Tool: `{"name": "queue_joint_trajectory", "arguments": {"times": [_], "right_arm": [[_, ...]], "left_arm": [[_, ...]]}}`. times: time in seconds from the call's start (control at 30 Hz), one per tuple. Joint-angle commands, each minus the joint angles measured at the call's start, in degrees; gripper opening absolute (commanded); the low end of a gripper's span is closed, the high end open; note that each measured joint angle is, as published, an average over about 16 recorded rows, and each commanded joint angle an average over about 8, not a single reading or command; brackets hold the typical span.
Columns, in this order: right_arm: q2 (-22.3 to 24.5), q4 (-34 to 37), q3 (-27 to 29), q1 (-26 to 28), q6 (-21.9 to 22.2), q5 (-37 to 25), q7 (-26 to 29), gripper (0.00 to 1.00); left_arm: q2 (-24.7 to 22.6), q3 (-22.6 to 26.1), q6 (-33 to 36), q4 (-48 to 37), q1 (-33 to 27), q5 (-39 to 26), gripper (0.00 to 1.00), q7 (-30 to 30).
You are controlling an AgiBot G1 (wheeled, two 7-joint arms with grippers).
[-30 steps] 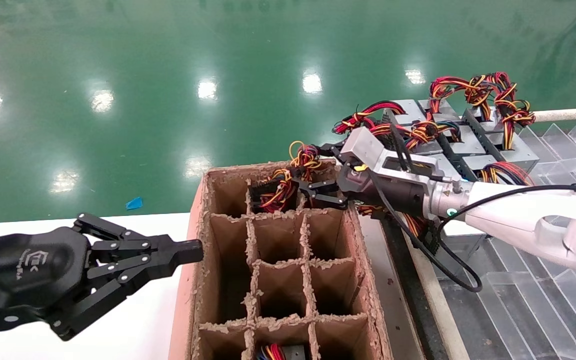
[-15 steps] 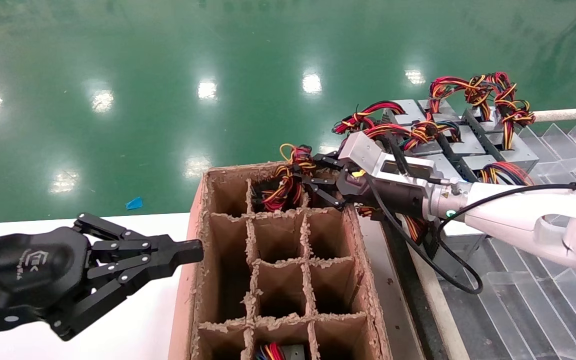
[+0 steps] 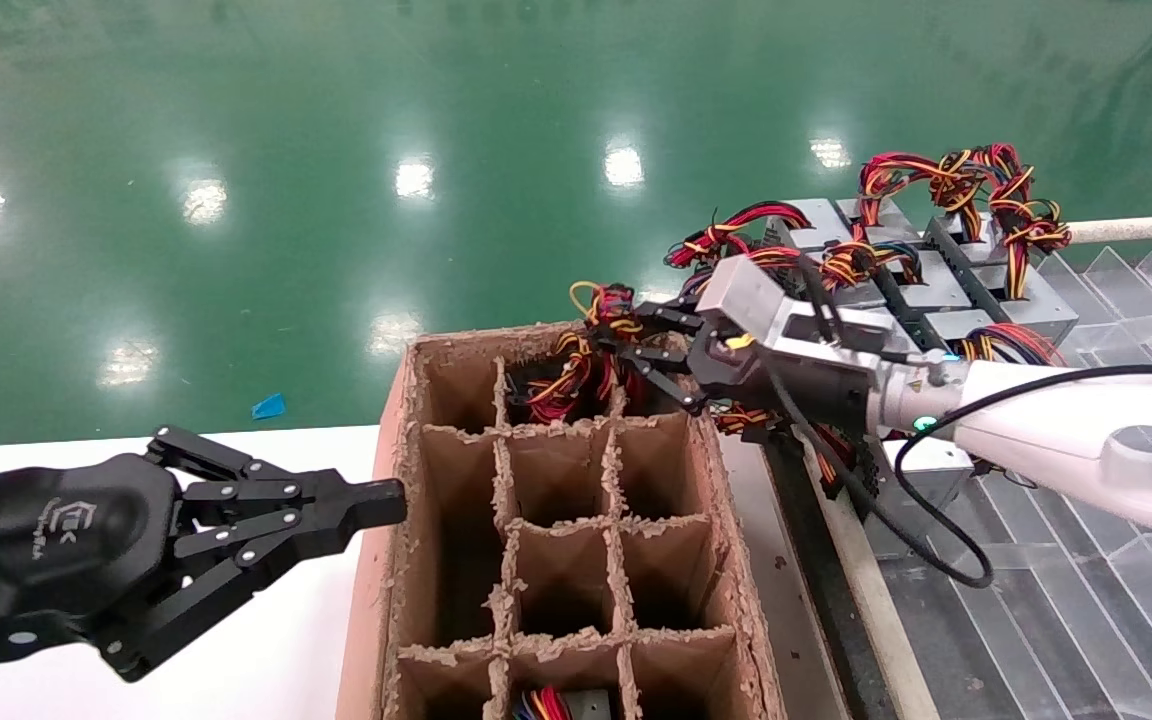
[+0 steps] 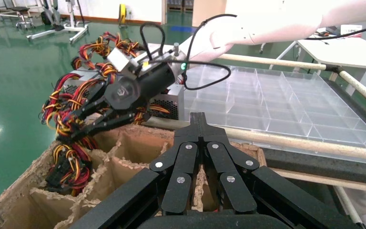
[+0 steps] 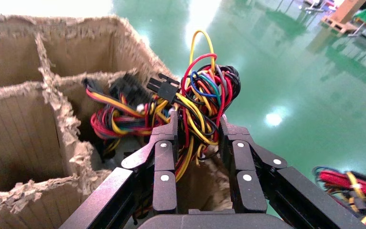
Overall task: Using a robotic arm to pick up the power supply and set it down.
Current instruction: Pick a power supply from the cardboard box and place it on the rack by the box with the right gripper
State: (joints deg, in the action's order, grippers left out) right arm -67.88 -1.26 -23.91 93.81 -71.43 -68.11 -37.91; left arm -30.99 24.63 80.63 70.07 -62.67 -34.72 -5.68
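My right gripper [image 3: 621, 350] hangs over the far right cell of the cardboard divider box [image 3: 404, 470]. Its fingers [image 5: 164, 143] are shut on the red, yellow and black wire bundle [image 5: 198, 95] of the power supply. The bundle [image 3: 576, 375] trails down into the far middle cell, and the power supply's metal body is hidden inside it. In the left wrist view the right gripper [image 4: 78, 126] shows at the box's far corner with the wires in its claws. My left gripper [image 3: 391, 500] is shut and empty, parked at the box's left wall above the white table [image 3: 276, 640].
Several silver power supplies [image 3: 936, 290] with wire bundles are stacked behind the box at the right. A clear plastic divider tray [image 3: 1086, 620] lies under the right arm. Another wire bundle [image 3: 546, 705] shows in a near cell. A padded rail [image 4: 314, 145] runs beside the box.
My right gripper has risen a little and closed, and the wire bundle has come up higher out of the cell with it. The left arm has not moved.
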Motion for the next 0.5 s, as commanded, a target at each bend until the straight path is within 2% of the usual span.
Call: {"name": "queue_joint_trajectory", "arguments": {"times": [0.03, 0.3, 0.5], "right_arm": [[0.38, 0.14, 0.28, 0.13, -0.71, 0.40, 0.07, 0.00], [2.71, -0.08, 1.61, 1.51, -7.32, 2.37, 1.97, 0.00], [5.28, -2.50, 2.25, 4.12, -12.63, 3.31, 1.10, 0.00]], "left_arm": [[0.00, 0.00, 0.00, 0.00, 0.00, 0.00, 0.00, 0.00], [0.00, 0.00, 0.00, 0.00, 0.00, 0.00, 0.00, 0.00], [0.00, 0.00, 0.00, 0.00, 0.00, 0.00, 0.00, 0.00]]}}
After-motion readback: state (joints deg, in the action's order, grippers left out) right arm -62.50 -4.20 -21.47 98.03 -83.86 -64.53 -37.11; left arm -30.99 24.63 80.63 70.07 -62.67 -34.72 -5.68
